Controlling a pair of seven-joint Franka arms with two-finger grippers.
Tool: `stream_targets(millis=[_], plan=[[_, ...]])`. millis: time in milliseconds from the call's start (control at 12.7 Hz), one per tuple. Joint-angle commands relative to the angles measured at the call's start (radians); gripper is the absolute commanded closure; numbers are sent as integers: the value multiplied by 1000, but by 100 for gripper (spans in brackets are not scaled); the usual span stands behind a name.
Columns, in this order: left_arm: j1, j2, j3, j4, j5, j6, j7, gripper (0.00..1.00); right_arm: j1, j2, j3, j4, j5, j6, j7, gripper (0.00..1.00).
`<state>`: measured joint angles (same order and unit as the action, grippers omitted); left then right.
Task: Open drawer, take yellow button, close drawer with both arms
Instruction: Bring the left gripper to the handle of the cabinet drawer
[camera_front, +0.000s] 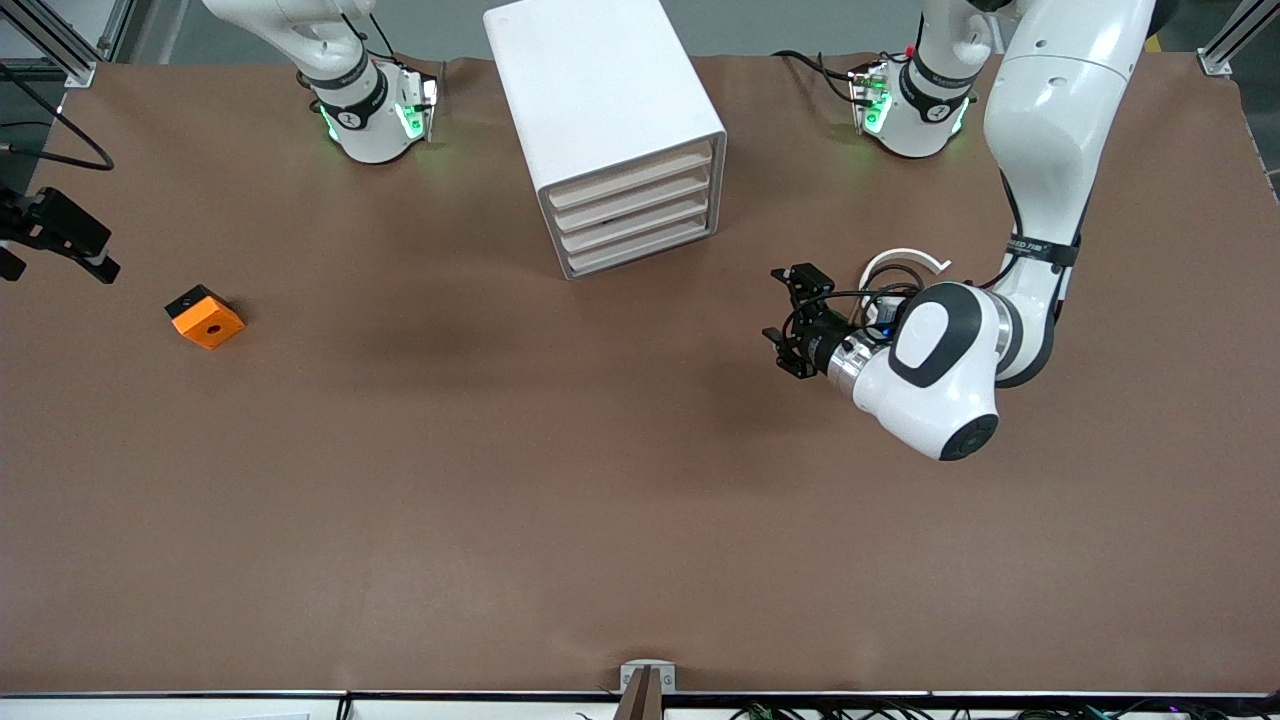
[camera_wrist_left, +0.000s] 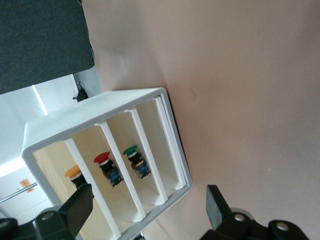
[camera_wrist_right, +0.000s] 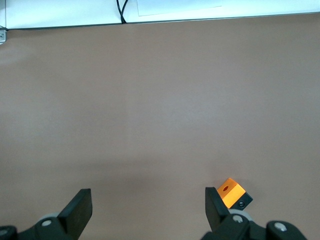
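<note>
A boxy white cabinet (camera_front: 610, 130) stands on the brown desk (camera_front: 500, 480) between the two arm bases, turned at an angle so its front faces the camera and the left arm's end of the desk. Four wide, shallow compartments are stacked in it, divided by shelves; the top compartment is open at the front like the others.

The left wrist view looks into the cabinet (camera_wrist_left: 107, 165) and shows white shelves dividing cream-coloured compartments. The button (camera_wrist_left: 75, 175), with a round orange cap on a dark body, lies in one compartment, partly hidden by a gripper finger. A red-capped button (camera_wrist_left: 106, 167) with a black-and-blue body sits in the next compartment, and a green-capped button (camera_wrist_left: 135, 157) in the one after it.

The left gripper (camera_front: 790, 325) hangs over bare desk beside the cabinet, toward the left arm's end, pointing at the cabinet front with its fingers (camera_wrist_left: 75, 207) spread apart and holding nothing.

The right gripper (camera_front: 60, 235) hangs at the right arm's end of the desk, at the picture's edge. Its fingers (camera_wrist_right: 77, 210) are spread wide with nothing between them. An orange block (camera_front: 205, 318) with a hole in its top face lies on the desk near it, well apart from the cabinet.
</note>
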<state>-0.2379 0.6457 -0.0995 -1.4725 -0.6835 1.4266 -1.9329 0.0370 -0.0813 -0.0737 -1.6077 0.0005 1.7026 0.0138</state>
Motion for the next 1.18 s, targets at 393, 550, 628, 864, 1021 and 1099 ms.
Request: stream_targets(millis=[393,550,628,864,1021,1099], plan=[[-58,35,4,17,-103,-18,-173,0,-8,0,6,17,-14,-11,2,0],[-69,37,4,17,-171,-18,-210,0,-8,0,6,17,-14,-11,2,0],[-72,43,4,17,-210,-18,-228,0,-8,0,6,17,-14,-11,2,0],[-115,64,4,14,-232,-34,-297,0,-8,0,6,15,-14,-12,0,0],[-155,77,4,11,-234,-47,-339,0,-8,0,6,15,-14,-12,0,0],[-184,78,4,8,-234,-51,-345,0,-8,0,6,17,-14,-14,-1,0]])
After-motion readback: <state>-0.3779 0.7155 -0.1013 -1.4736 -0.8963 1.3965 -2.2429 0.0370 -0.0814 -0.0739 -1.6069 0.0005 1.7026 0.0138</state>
